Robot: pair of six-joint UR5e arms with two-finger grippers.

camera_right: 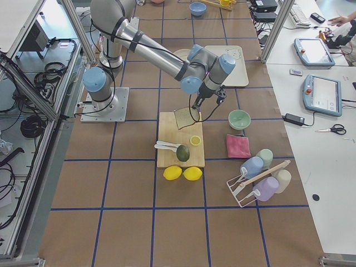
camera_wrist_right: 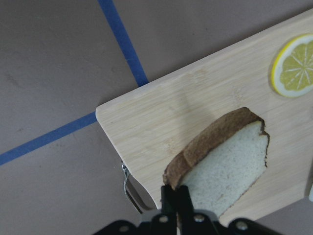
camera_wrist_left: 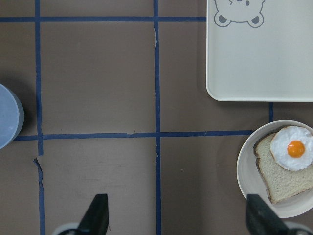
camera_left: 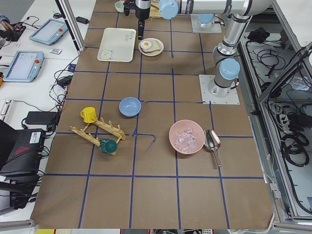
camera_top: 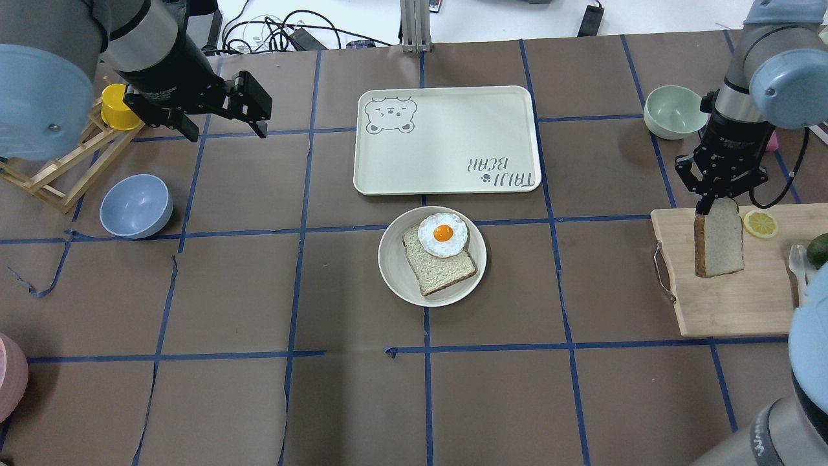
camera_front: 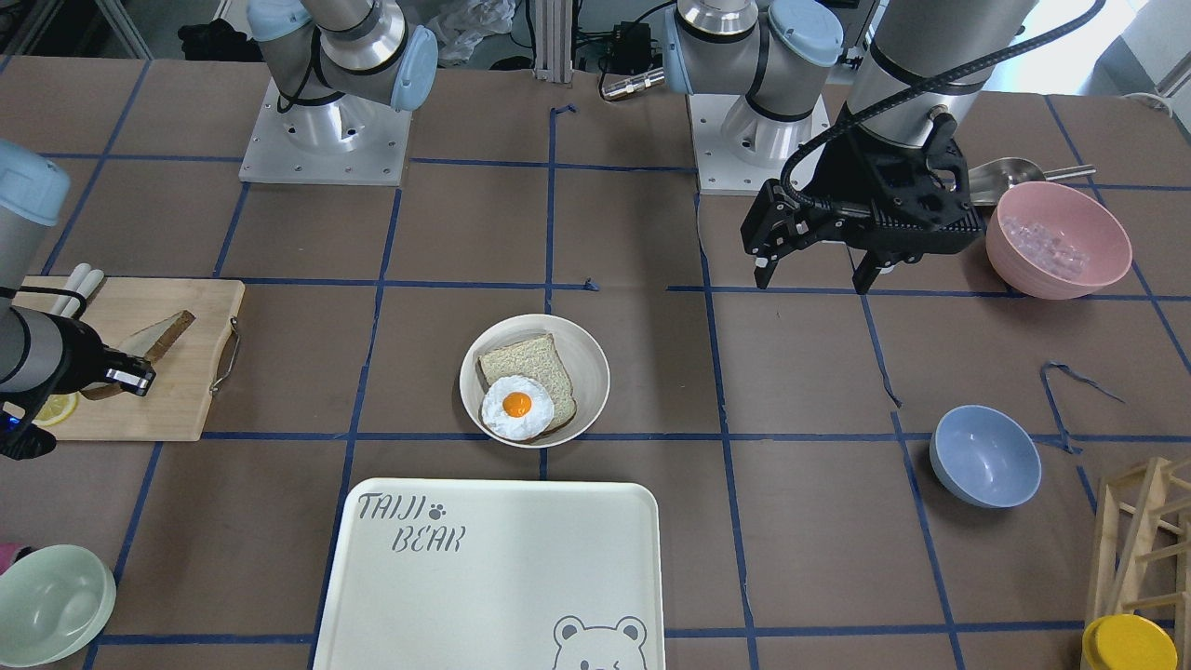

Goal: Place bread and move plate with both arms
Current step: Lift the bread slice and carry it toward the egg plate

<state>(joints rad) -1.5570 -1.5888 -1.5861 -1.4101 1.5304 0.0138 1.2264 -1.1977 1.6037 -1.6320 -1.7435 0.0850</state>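
Note:
My right gripper [camera_top: 718, 202] is shut on the top edge of the bread [camera_top: 719, 241], a dark-crusted slice that hangs upright just above the wooden cutting board [camera_top: 731, 304]. The right wrist view shows the fingers [camera_wrist_right: 168, 196] pinching the bread [camera_wrist_right: 220, 164] at its crust. The plate [camera_top: 394, 259] sits mid-table and holds another bread slice [camera_top: 443, 272] with a fried egg [camera_top: 442, 233] on it. My left gripper [camera_top: 226, 129] is open and empty, in the air far left of the plate [camera_wrist_left: 244, 171], and also shows in the front-facing view [camera_front: 812, 279].
A cream bear-print tray [camera_top: 446, 139] lies just beyond the plate. A lemon slice [camera_top: 760, 223] lies on the board. A blue bowl [camera_top: 136, 206], a wooden rack [camera_top: 58, 168] with a yellow cup [camera_top: 118, 107], a green bowl [camera_top: 675, 111] and a pink bowl [camera_front: 1058, 239] stand around the edges.

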